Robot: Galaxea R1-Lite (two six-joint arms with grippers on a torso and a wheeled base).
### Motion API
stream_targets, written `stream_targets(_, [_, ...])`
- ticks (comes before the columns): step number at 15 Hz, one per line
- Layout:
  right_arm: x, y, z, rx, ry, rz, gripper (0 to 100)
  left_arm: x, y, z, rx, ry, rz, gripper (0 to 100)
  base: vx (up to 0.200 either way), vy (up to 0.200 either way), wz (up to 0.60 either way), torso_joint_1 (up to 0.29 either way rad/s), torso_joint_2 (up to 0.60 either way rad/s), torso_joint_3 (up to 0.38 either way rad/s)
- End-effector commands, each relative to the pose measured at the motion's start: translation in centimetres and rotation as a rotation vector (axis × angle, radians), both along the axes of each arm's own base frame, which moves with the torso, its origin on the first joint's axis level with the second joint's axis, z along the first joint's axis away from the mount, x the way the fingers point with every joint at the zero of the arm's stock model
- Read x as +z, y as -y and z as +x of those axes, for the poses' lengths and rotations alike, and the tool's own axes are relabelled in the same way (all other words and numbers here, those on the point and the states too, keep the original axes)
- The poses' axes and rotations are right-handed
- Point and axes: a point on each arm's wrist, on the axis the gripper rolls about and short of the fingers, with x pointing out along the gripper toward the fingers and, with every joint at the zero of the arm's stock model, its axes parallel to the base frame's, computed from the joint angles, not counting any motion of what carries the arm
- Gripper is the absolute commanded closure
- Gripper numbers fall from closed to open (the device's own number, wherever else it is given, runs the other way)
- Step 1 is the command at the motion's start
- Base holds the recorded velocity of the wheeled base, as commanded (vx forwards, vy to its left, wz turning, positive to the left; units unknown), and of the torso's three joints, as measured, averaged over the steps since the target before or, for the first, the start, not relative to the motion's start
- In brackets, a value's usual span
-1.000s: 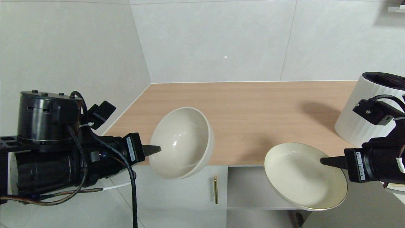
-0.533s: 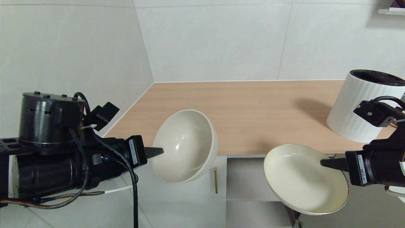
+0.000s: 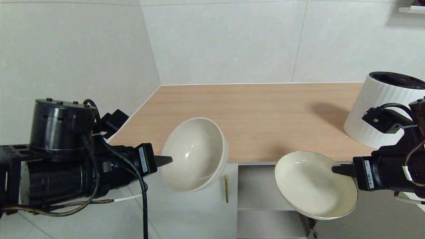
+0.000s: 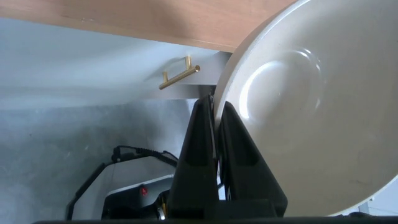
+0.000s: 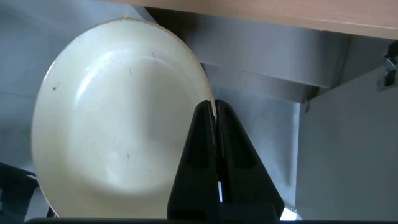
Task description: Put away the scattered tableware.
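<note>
The left claw (image 3: 168,160) was seen closed on the rim of a deep cream bowl (image 3: 196,154), which was held tipped on its side in the air, in front of the bench (image 3: 259,116) edge and above the cabinet's closed door. In the left wrist view the two fingers of that claw (image 4: 214,107) were pinched narrow, with the wall of the bowl (image 4: 311,106) between them and the brass handle (image 4: 179,73) of the door beyond. The right claw (image 3: 333,169) was likewise closed on the rim of a shallow cream plate (image 3: 315,184) with a thin gold edge. The plate was held tilted, clear of the bench and in front of an open cabinet compartment (image 3: 259,186). The same narrow pinch on the plate (image 5: 118,118) was shown by the right wrist view, at the claw (image 5: 214,107). A white ribbed container (image 3: 382,113) stood on the bench at the right, well apart from both dishes.

Both pieces were judged to be already lifted, so the stowing step was taken to be in hand. The recess under the bench appeared to be a shelf, though its depth could not be made out. The next move was judged to call for the plate to be levelled and passed into that opening without its rim being struck on the frame, with the bowl to be brought after it.
</note>
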Motion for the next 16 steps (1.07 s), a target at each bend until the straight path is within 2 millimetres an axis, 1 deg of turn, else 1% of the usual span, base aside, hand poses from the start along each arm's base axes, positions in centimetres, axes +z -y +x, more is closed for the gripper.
stream_targets(1, [-0.62,-0.18,0.37,-0.002,-0.01,-0.007,100,-0.21,0.07,0.17,0.0,-0.008,0.003,100,0.0,0.0,0.0,0.0,0.0,0.0])
stream_targets(3, [-0.72,-0.18,0.36,-0.001,0.004,-0.001,100,-0.21,0.07,0.17,0.0,-0.008,0.003,100,0.0,0.0,0.0,-0.018,0.06,0.025])
stream_targets(5, [-0.8,-0.19,0.39,-0.001,0.004,-0.001,100,-0.21,0.14,0.13,-0.003,-0.008,0.003,100,0.0,0.0,0.0,-0.139,0.33,0.193])
stream_targets(16, [-1.21,-0.37,0.72,-0.002,-0.013,-0.009,100,-0.43,0.23,0.24,-0.004,-0.016,0.007,100,0.0,0.0,0.0,-0.185,0.47,0.281])
